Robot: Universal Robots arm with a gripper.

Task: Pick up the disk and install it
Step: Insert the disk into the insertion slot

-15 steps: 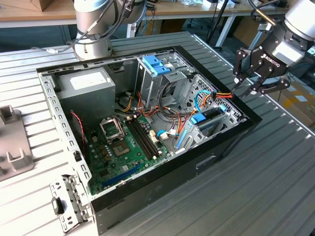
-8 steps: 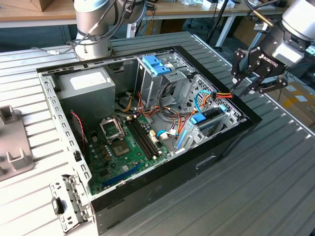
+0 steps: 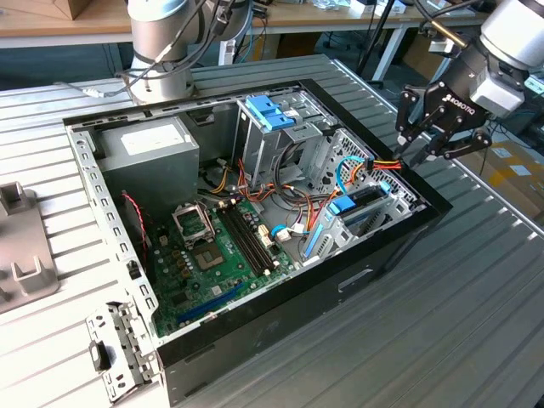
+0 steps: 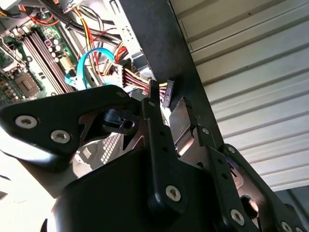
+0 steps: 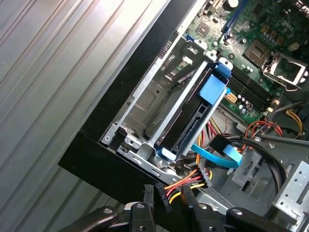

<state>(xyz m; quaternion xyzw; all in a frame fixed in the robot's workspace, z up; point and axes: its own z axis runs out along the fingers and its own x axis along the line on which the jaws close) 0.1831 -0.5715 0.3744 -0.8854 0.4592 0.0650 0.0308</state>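
So the big ribbed metal counter (image 3: pixel 476 297) has the open computer case (image 3: pixel 255 340) lying on its side on it, motherboard (image 3: pixel 212 255) facing up. A grey power supply box (image 3: pixel 149 144) sits in the corner nearest the arm's base, and there's a pale blue twin-tabbed bracket (image 3: pixel 270 111) on top of the drive cage next to it. The disk (image 5: pixel 205 104), dark body with bright blue rails and a blue tab, is sitting in the metal drive bay (image 5: pixel 145 106) at the case's end toward the exterior view's right, tucked right against the black case wall. The gripper (image 3: pixel 440 144) hangs over that same edge of the case, just beside the bay. Its jaws look a little apart, with a black power connector (image 4: pixel 166 93) on red, yellow and black wires sitting right at the tips; can't tell if they actually touch it.
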